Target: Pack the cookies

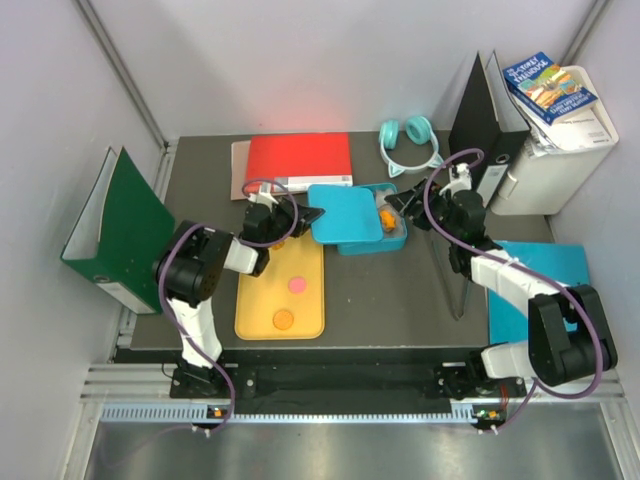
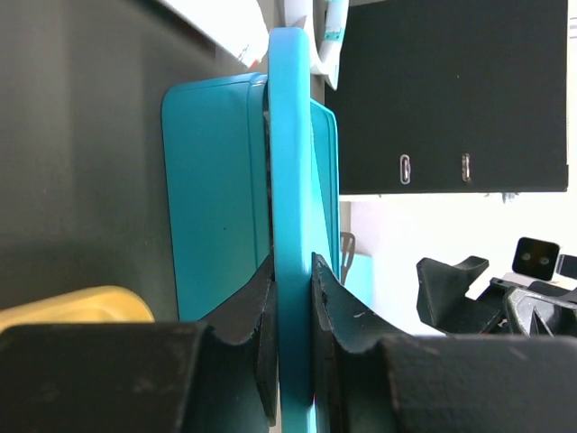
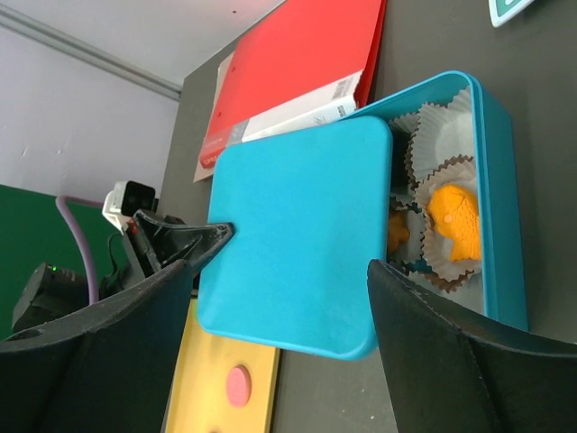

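Observation:
A pink cookie [image 1: 296,285] and an orange cookie [image 1: 283,320] lie on the yellow tray [image 1: 255,325]. The teal box [image 1: 392,243] holds paper cups, one with an orange fish-shaped piece [image 3: 455,225]. My left gripper [image 1: 312,215] is shut on the edge of the teal lid [image 1: 345,208], which covers the box's left part. In the left wrist view the fingers [image 2: 257,298] pinch the lid's rim [image 2: 293,162]. My right gripper [image 1: 397,205] is open and empty at the box's right end. In the right wrist view the lid [image 3: 297,225] and the pink cookie [image 3: 237,386] show.
A red folder [image 1: 300,160] lies behind the box, with teal headphones [image 1: 408,140] beside it. A green binder [image 1: 115,230] stands at the left. A black binder [image 1: 480,110] and a white box [image 1: 560,165] stand at the right. A blue folder [image 1: 545,265] lies at the right.

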Motion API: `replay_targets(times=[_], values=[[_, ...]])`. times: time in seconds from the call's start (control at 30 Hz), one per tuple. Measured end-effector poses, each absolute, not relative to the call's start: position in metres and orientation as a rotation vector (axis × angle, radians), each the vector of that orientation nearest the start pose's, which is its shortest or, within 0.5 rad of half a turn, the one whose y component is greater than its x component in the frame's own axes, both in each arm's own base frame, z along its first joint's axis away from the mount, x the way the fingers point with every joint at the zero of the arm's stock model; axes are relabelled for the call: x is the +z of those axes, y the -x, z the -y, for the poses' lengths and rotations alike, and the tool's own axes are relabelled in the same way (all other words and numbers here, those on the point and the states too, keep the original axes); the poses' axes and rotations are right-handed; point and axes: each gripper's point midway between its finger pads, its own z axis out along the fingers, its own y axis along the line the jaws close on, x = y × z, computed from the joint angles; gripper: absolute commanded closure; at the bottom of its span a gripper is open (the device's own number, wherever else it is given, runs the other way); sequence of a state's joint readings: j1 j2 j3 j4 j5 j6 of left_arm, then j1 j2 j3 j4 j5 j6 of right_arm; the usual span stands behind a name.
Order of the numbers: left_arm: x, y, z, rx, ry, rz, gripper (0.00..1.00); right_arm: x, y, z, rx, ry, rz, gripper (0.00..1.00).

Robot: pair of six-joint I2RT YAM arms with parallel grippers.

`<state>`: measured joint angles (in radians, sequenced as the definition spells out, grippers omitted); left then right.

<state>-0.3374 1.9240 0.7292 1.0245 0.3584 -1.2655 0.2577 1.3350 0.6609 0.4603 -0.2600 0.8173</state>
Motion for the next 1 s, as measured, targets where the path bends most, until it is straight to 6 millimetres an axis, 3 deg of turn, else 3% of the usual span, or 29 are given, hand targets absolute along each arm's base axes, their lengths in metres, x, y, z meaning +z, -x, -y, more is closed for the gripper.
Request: replay_targets(times=[0.33, 0.5, 0.67, 0.87, 1.0], values=[[0.120, -0.426, 0.253, -1.383, 0.534, -1.836, 1.00, 0.179, -0.379, -0.176, 0.970, -0.330, -1.883, 0.22], [0.136, -0.448, 0.261, -1.375, 0.472, -1.782, 1.00, 0.179, -0.379, -0.176, 0.969, -0.327, -1.884, 0.22], [0.128, -0.460, 0.270, -1.400, 0.464, -1.797, 1.00, 0.178, -0.379, -0.176, 0.967, -0.329, -1.889, 0.22], [0.120, -0.462, 0.284, -1.535, 0.482, -1.857, 1.00, 0.176, -0.378, -0.175, 0.961, -0.325, -1.896, 0.22], [0.124, -0.464, 0.280, -1.656, 0.543, -1.838, 1.00, 0.176, -0.378, -0.175, 0.960, -0.325, -1.897, 0.22]])
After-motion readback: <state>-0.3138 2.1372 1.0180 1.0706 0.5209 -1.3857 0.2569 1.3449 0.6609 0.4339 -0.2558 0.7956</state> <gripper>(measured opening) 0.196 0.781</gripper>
